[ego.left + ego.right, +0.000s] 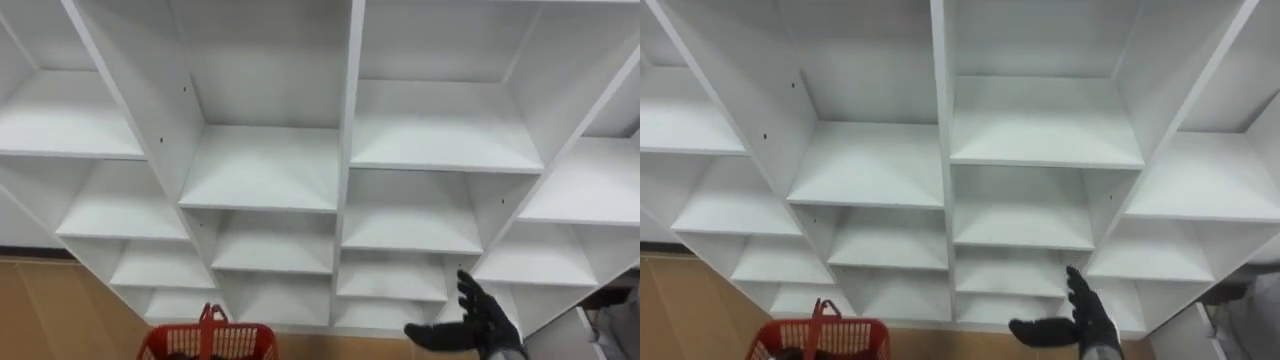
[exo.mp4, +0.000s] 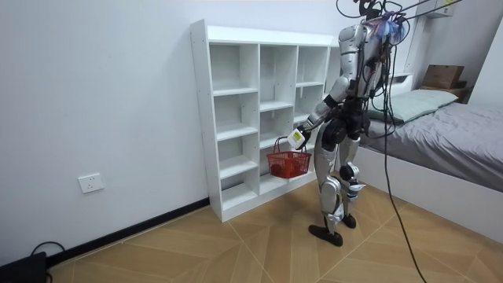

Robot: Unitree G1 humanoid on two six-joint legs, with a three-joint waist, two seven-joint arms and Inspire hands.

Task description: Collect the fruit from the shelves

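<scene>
A white closet (image 1: 345,150) of open compartments stands in front of me, its boards showing bare and white (image 1: 940,140). A red mesh basket (image 1: 208,342) with an upright red handle hangs low on my left, in front of the bottom shelves. In the room view the red basket (image 2: 288,163) hangs from my left hand (image 2: 298,138), whose fingers are curled round the handle. My dark right hand (image 1: 482,322) is raised at the lower right with fingers spread and nothing in it, in front of the lower middle compartments (image 1: 1081,322).
In the room view I stand on wooden floor close to the closet (image 2: 259,110), facing it. A bed (image 2: 456,134) lies behind me on the room view's right, with a cardboard box (image 2: 444,76) beyond it. A wall socket (image 2: 91,183) sits low on the left wall.
</scene>
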